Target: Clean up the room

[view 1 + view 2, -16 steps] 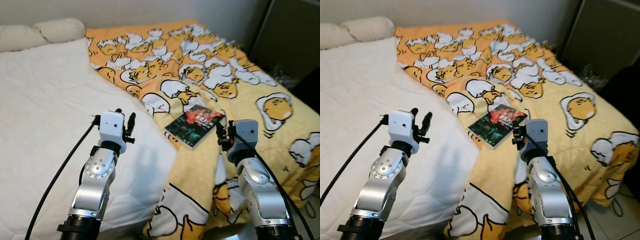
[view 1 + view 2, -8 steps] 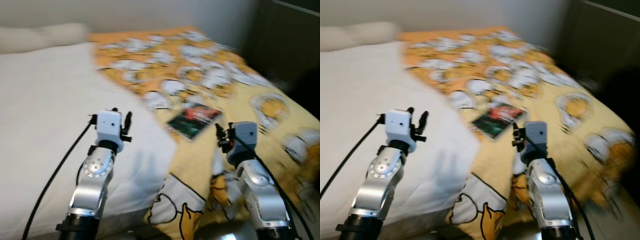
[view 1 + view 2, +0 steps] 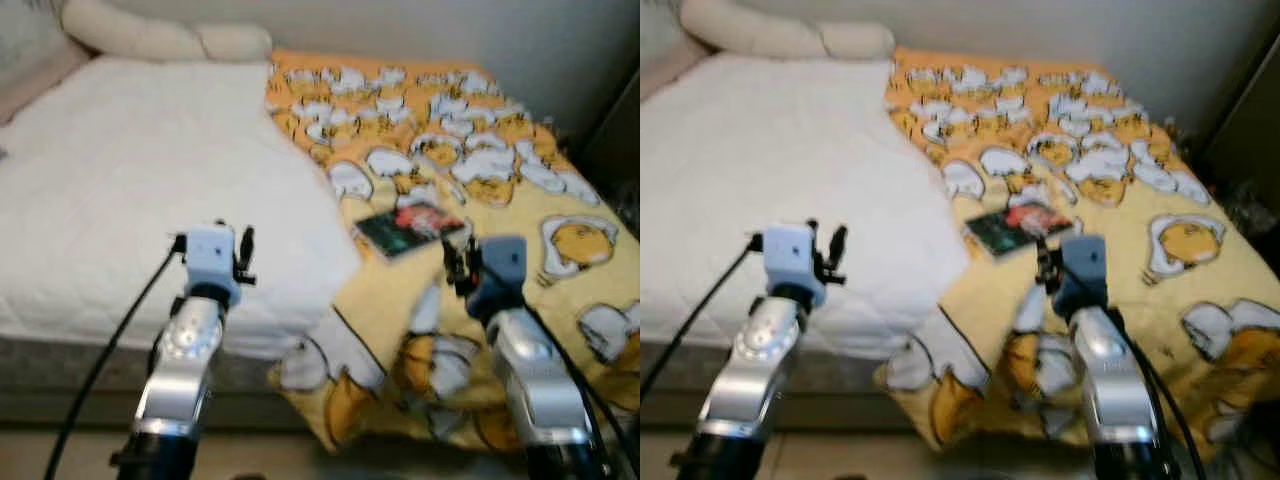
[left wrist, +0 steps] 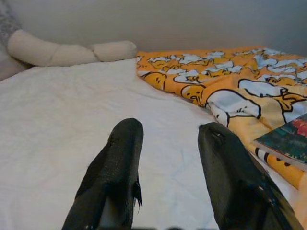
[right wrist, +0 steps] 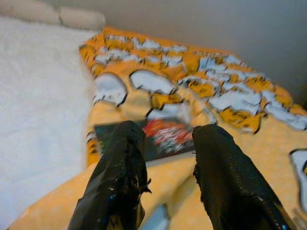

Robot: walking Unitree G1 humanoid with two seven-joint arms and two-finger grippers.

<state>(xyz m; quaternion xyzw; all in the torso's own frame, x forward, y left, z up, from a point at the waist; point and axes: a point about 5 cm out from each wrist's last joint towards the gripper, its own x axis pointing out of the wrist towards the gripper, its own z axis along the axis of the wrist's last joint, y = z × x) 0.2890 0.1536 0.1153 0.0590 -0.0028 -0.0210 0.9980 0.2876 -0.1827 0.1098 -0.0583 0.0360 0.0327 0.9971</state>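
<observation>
One book (image 3: 410,229) lies on the yellow blanket (image 3: 560,290) just ahead of the nearer right gripper (image 5: 165,143), fingers spread and empty like the left gripper (image 4: 170,139).

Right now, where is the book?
The book lies flat on the yellow egg-print blanket, close to the white sheet, just ahead of the right gripper in the head views.

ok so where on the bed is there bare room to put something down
The widest free patch is the white sheet, bordered by the pillows at the head and the yellow blanket on the robot's right. The blanket is rumpled and holds the book, just ahead of the right gripper.
</observation>
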